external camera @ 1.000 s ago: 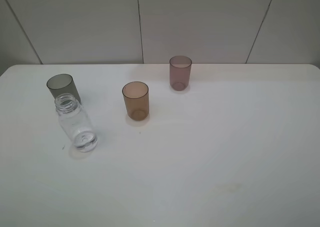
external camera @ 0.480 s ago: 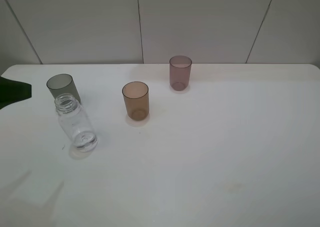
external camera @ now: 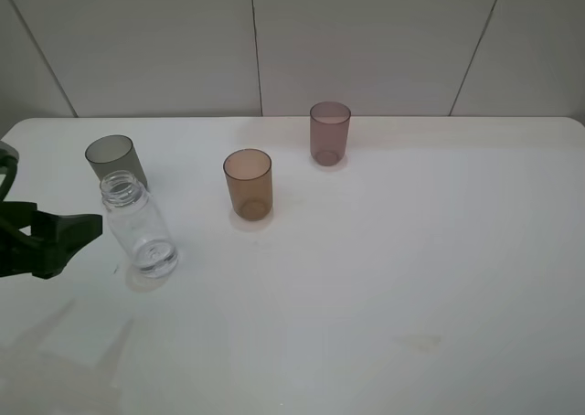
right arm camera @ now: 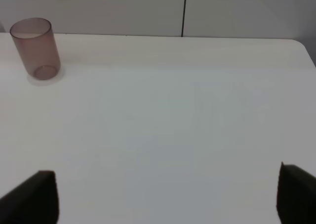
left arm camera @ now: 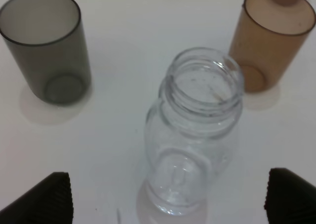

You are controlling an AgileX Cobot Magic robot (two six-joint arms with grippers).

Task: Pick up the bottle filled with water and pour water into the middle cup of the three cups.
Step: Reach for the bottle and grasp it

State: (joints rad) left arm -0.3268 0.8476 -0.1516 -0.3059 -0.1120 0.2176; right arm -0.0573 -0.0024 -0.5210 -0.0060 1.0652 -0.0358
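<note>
The clear bottle (external camera: 138, 228) stands upright and uncapped at the table's left, just in front of the smoky grey cup (external camera: 115, 160). The amber middle cup (external camera: 248, 184) stands to the bottle's right, and the mauve cup (external camera: 329, 133) is farther back. My left gripper (external camera: 78, 243) is open just left of the bottle, not touching it. In the left wrist view the bottle (left arm camera: 195, 135) stands ahead of the left gripper (left arm camera: 170, 202), between the wide-spread fingertips (left arm camera: 49, 199), with the grey cup (left arm camera: 47, 46) and amber cup (left arm camera: 274, 39) behind. My right gripper (right arm camera: 165, 197) is open and holds nothing.
The white table (external camera: 411, 269) meets a tiled wall at the back. In the right wrist view the mauve cup (right arm camera: 34, 49) stands far off near the table's back edge. Bare tabletop lies right of the cups.
My left gripper has come in from the left edge and moved toward the bottle. The bottle and cups have not moved.
</note>
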